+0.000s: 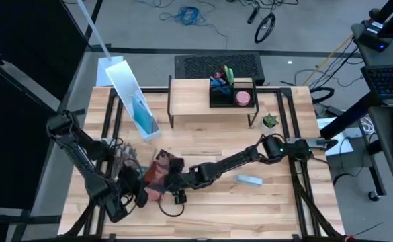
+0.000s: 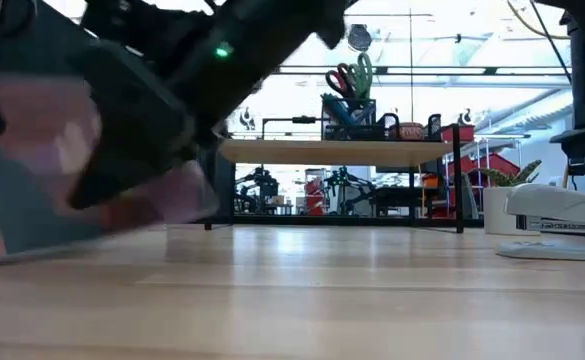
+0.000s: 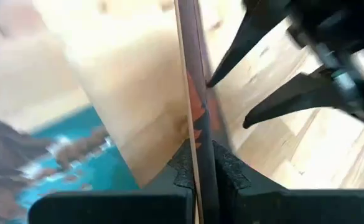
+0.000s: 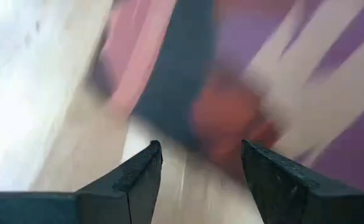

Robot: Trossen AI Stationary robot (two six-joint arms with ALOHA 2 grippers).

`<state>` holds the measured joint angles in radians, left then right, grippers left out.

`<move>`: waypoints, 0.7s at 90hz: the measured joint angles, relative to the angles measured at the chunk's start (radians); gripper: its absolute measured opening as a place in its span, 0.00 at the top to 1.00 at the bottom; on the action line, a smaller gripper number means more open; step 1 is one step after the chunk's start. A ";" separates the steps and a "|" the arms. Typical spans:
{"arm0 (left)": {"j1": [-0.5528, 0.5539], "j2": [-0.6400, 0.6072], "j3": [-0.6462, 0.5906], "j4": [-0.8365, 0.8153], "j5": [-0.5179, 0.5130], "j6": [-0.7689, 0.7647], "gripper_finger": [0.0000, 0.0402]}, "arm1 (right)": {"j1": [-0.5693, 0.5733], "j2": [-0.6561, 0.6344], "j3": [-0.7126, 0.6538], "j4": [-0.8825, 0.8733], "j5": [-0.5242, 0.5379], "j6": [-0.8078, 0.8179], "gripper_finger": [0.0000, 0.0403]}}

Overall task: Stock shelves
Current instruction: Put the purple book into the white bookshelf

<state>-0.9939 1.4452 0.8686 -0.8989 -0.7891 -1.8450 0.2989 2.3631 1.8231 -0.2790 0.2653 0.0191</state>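
no readable text, no labels, brands, numbers or signs

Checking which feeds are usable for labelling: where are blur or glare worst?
Low view: backlit room behind the shelves, blurred mass near the lens. Right wrist view: everything beyond the right gripper smeared. Left wrist view: left gripper sharp on a thin edge.

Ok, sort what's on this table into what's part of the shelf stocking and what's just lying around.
In the job:
- shelves
- book, clamped in the left gripper
- right gripper, jaws open at the book

Lying about, not being handled:
- organizer tray, already on the shelves
- white file box
- small plant
- stapler
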 joint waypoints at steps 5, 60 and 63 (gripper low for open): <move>-0.001 0.000 0.051 -0.098 -0.027 -0.001 0.99 | 0.012 -0.020 -0.048 0.014 0.027 0.032 0.50; 0.092 -0.019 0.267 -0.676 -0.252 -0.120 1.00 | 0.187 -0.207 -0.506 0.203 0.341 0.498 0.50; 0.107 -0.019 0.267 -0.675 -0.258 -0.102 1.00 | 0.188 -0.206 -0.506 0.201 0.342 0.501 0.50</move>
<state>-0.8869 1.4263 1.1355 -1.5735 -1.0473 -1.9471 0.4866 2.1571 1.3167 -0.0784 0.6075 0.5198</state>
